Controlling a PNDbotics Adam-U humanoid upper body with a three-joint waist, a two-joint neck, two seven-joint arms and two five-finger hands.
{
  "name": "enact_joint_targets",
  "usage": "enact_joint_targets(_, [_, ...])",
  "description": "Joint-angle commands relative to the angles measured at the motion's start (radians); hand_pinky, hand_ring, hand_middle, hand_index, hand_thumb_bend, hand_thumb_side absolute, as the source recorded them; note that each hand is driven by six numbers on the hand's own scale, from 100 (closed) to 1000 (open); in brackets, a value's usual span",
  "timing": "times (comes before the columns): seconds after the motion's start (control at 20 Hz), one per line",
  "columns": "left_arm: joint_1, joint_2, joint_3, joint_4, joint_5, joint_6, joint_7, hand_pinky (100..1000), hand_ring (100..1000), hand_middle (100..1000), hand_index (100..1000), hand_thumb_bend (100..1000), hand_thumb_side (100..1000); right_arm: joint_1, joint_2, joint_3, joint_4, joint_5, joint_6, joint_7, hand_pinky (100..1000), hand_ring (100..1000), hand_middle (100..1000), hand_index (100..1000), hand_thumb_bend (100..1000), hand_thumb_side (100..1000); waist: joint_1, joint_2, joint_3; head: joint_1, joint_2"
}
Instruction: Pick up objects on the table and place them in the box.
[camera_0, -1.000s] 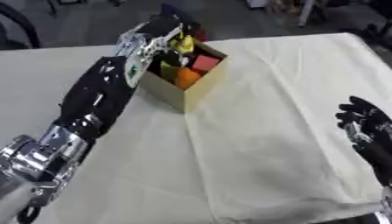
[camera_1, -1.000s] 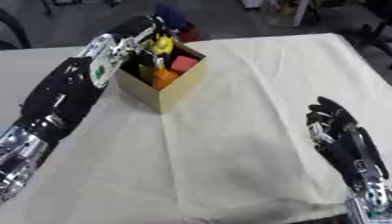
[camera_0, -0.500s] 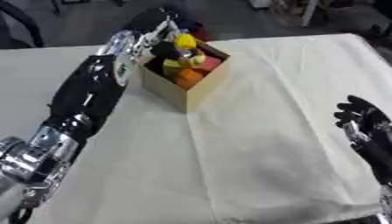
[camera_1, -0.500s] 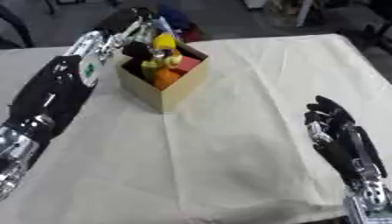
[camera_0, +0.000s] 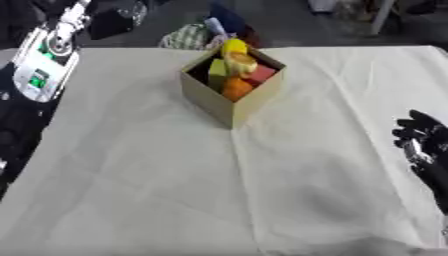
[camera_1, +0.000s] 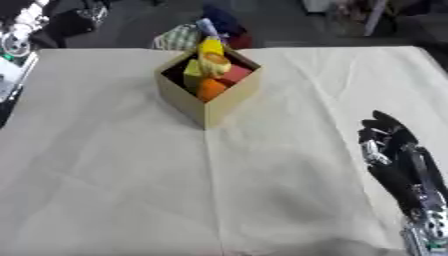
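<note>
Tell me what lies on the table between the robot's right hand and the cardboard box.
Nothing but bare, creased cream cloth. In the right eye view, no object sits between the right hand at the lower right and the box, which is already filled with colourful items.

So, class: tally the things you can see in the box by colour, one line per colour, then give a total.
Yellow: 3, the tall yellow piece, the pale yellow-tan piece and the yellow-green block
Orange: 1, the orange piece
Red: 1, the red block
Total: 5 visible in the box; any beneath are hidden.
</note>
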Motion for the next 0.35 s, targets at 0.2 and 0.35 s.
enact_joint_targets(0.2, [0.213,-0.082,0.11,-0.221,0.169,0.026,0.196,688,686,641,752,110,590,-0.018,-0.012,-0.012,-0.036,0.004,-0.004,-0.008,788,795,781,906,100,488,0.001,0.002,0.01,0.041,-0.003])
enact_joint_targets(0.35, [0.304,-0.158,0.124,-0.272,0.198,0.02,0.243,686,686,642,753,100,625,-0.02,-0.013,-0.014,-0.041,0.004,-0.005,-0.011,787,795,781,906,100,487,0.002,0.008,0.013,0.046,-0.003])
